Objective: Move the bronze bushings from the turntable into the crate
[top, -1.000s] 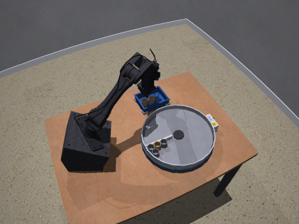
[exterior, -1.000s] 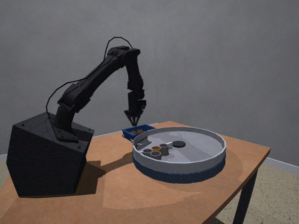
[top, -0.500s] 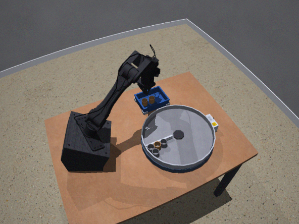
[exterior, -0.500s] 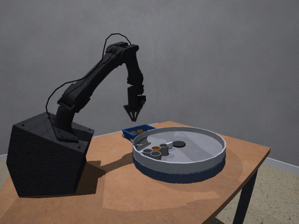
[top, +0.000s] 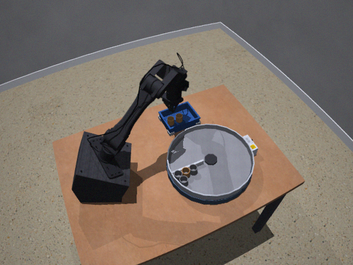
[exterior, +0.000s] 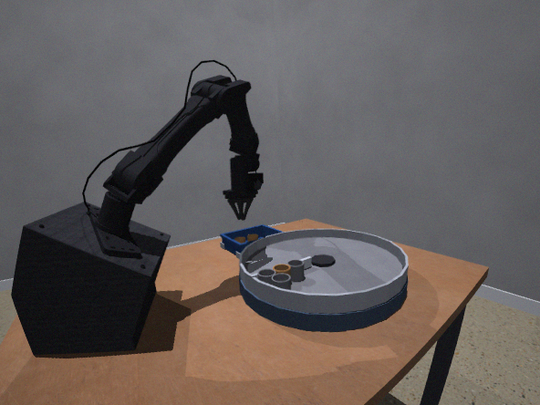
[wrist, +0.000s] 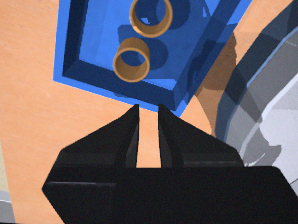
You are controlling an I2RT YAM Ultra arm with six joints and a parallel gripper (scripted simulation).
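My gripper (top: 173, 110) (exterior: 241, 218) (wrist: 148, 111) is slightly open, with a narrow, empty gap between the fingertips. It hangs above the edge of the blue crate (top: 185, 125) (exterior: 229, 243) (wrist: 70, 45). Two bronze bushings stand in the crate, one bushing (top: 170, 120) (exterior: 240, 240) beside another bushing (top: 179, 117) (exterior: 253, 237). Both show in the wrist view, ahead of the fingertips. A third bronze bushing (top: 186, 175) (exterior: 283, 273) stands on the turntable (top: 232, 173) (exterior: 328, 303). Around it stand three steel bushings: one (top: 194, 170) (exterior: 297, 273), a second (top: 178, 176), and a third (top: 184, 182) (exterior: 281, 285).
The turntable has a raised rim, a dark central hub (top: 210, 159) (exterior: 323, 260) and a white divider bar (top: 188, 166) beside the bushings. A white box with a yellow button (top: 253, 147) sits at its right side. The crate stands close behind the turntable.
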